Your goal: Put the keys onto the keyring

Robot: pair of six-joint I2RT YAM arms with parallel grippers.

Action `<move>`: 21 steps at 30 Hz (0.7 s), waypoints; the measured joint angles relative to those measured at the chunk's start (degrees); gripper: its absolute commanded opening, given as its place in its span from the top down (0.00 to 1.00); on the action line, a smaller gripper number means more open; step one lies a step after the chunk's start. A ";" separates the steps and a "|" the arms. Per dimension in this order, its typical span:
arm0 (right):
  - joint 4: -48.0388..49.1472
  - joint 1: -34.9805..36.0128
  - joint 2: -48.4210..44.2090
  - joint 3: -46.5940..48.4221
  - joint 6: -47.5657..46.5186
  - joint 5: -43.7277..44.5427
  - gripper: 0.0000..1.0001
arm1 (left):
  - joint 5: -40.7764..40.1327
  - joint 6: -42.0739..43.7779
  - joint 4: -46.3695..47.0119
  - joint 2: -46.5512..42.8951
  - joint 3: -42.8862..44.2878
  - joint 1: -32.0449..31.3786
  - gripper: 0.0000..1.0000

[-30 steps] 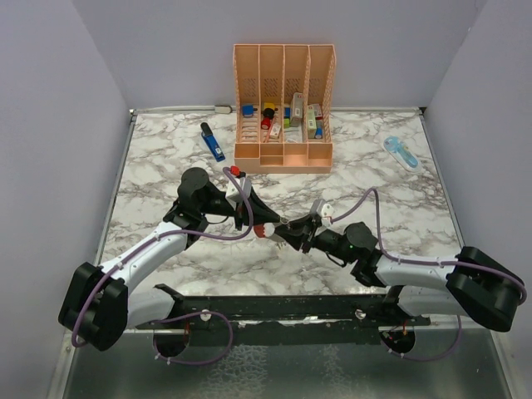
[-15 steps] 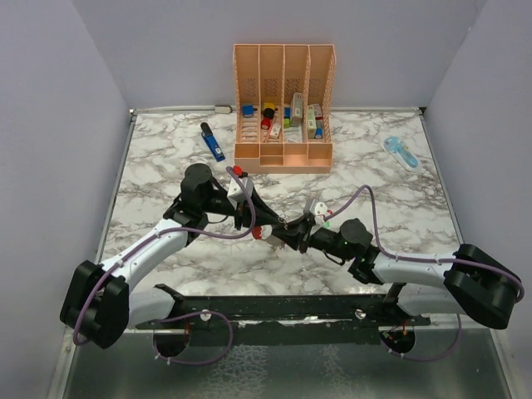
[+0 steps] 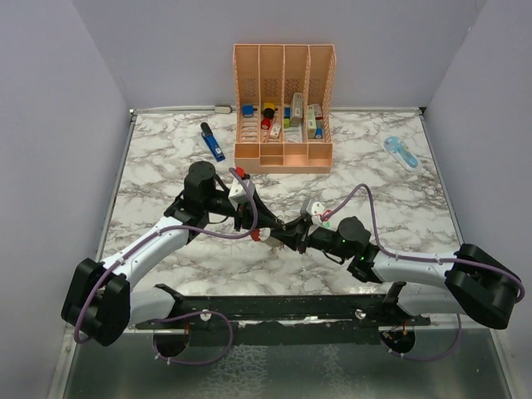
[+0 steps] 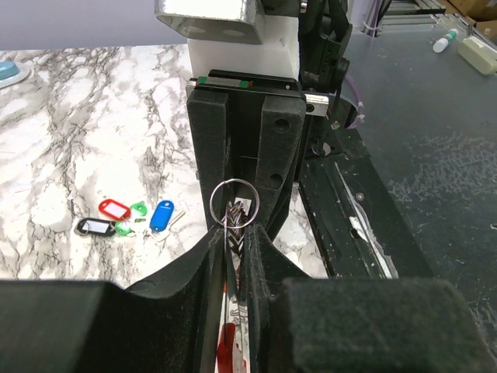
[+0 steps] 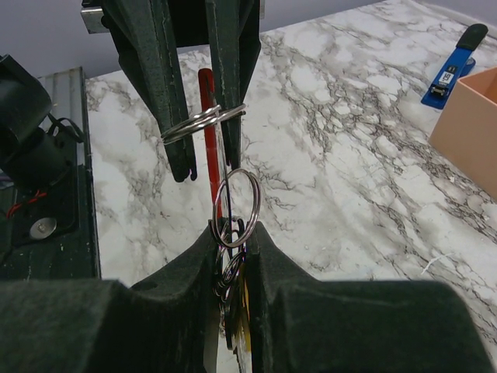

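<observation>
My left gripper (image 3: pixel 259 226) and right gripper (image 3: pixel 284 236) meet tip to tip over the middle of the table. The left gripper (image 4: pixel 235 233) is slightly open around the keyring, whose red part (image 4: pixel 225 346) shows between its fingers. From the right wrist view that red part (image 5: pixel 206 132) hangs between the left fingers, with a metal split ring (image 5: pixel 203 120) across them. The right gripper (image 5: pixel 235 229) is shut on a bunch of small rings and keys with a yellow tag (image 5: pixel 245 311). Its top ring (image 5: pixel 237 206) sticks out, touching the red part.
Loose keys lie on the marble: red tag (image 4: pixel 114 208), black tag (image 4: pixel 93 226), green (image 4: pixel 138 208), blue (image 4: pixel 161 216). A peach organizer (image 3: pixel 284 154) stands at the back. A blue pen-like tool (image 3: pixel 213 141) lies to its left, a pale blue gadget (image 3: pixel 401 152) at far right.
The right gripper has barely moved and is still up against the left gripper. The left gripper has shifted only slightly. The left one has opened slightly, and the right one has closed a little.
</observation>
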 measured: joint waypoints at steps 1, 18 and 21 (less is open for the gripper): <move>-0.13 0.00 0.00 0.15 -0.04 -0.07 0.92 | 0.07 0.07 -0.09 0.02 0.00 0.00 0.82; -0.44 -0.02 -0.09 0.37 -0.46 -0.57 0.92 | 0.13 -0.48 0.90 0.04 0.00 0.00 0.87; -0.37 -0.02 -0.09 0.44 -0.57 -0.94 0.93 | 0.11 -1.03 1.57 0.09 0.00 0.00 0.88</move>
